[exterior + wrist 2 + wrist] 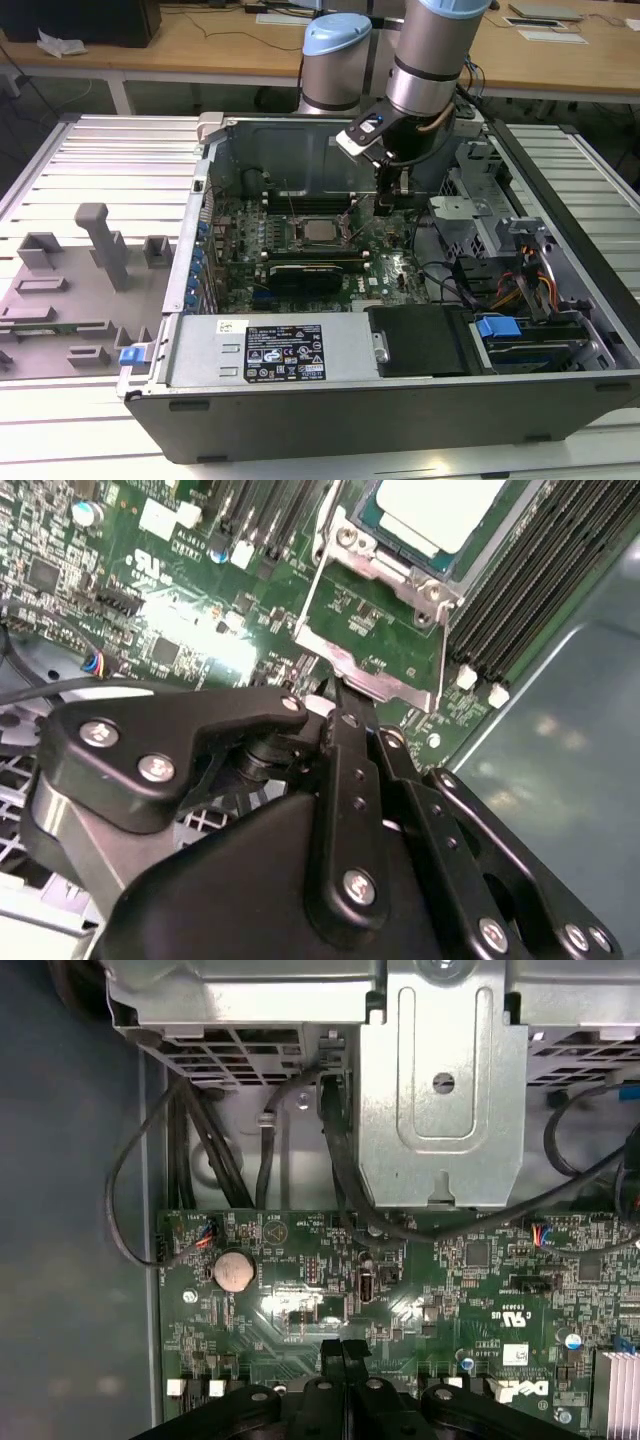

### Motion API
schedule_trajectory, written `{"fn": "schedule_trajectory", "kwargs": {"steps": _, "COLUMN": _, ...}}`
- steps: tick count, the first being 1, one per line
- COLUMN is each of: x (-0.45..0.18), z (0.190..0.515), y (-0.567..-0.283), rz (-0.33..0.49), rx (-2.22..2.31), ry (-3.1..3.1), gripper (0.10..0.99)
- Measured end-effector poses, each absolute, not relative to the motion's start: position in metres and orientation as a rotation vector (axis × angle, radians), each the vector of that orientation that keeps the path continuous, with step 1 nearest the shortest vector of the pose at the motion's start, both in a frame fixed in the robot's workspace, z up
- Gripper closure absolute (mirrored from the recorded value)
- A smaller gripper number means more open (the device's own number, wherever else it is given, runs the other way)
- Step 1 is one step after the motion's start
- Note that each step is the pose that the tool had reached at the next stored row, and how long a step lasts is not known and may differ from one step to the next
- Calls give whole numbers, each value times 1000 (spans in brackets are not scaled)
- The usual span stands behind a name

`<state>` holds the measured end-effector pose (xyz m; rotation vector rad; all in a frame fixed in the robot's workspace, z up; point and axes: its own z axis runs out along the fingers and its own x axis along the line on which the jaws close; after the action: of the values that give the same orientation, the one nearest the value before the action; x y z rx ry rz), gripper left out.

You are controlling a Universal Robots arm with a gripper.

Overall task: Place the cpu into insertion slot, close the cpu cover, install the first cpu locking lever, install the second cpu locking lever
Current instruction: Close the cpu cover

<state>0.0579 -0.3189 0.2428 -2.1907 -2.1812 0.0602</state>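
At the exterior view's left, grey plastic fixtures [95, 255] sit on the ribbed table [60, 160] beside the open computer case [200, 410]. Mid-board, the cpu [320, 232] lies seated in the insertion slot [297, 236], silvery top up. In the second wrist view the cpu cover [362, 666] stands open beside the slot, green board showing through its cut-out. Just right of the slot hangs the gripper [388, 205], its 2 fingers [332, 1355] pressed together with nothing seen between them, tips close to the cover's free edge.
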Motion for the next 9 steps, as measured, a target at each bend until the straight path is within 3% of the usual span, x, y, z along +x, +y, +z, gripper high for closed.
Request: {"fn": "schedule_trajectory", "kwargs": {"steps": 9, "x": 47, "z": 243, "y": -315, "rz": 54, "rx": -2194, "ry": -2184, "gripper": 980}}
